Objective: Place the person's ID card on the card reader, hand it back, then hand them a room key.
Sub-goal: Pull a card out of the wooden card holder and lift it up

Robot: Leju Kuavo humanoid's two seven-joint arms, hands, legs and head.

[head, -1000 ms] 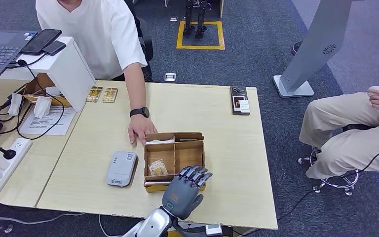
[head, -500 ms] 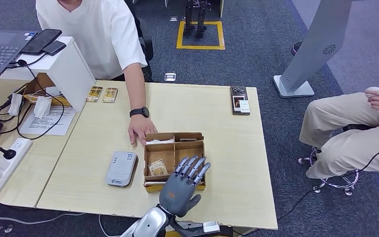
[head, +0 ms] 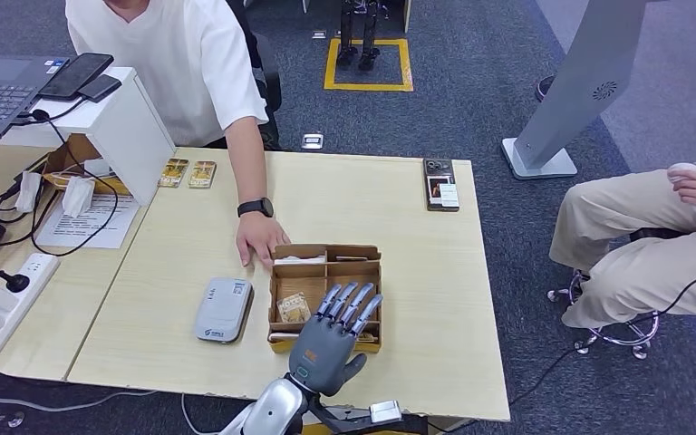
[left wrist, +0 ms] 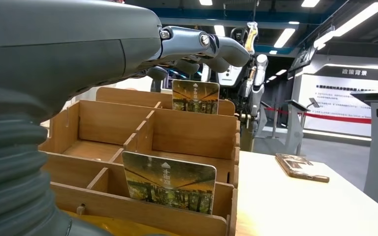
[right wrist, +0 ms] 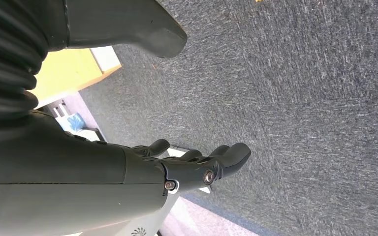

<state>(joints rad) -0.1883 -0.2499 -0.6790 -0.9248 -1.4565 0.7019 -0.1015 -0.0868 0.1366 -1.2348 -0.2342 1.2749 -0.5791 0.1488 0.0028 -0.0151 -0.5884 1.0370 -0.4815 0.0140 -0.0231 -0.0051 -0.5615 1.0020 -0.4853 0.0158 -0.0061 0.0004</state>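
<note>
Left hand (head: 331, 337) hovered over the wooden organizer box (head: 326, 294) on the surface (head: 417, 299), fingers spread, holding nothing. Room key cards (left wrist: 170, 182) stood upright in its compartments. Right hand (right wrist: 142, 167) hung over carpet, fingers loosely apart, empty. Card reader (head: 223, 309) sat just beside the box.

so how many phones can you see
3: one phone lies at the table's far right edge, and two dark phones rest side by side on the white stand beside the laptop. Others may be hidden.
</note>
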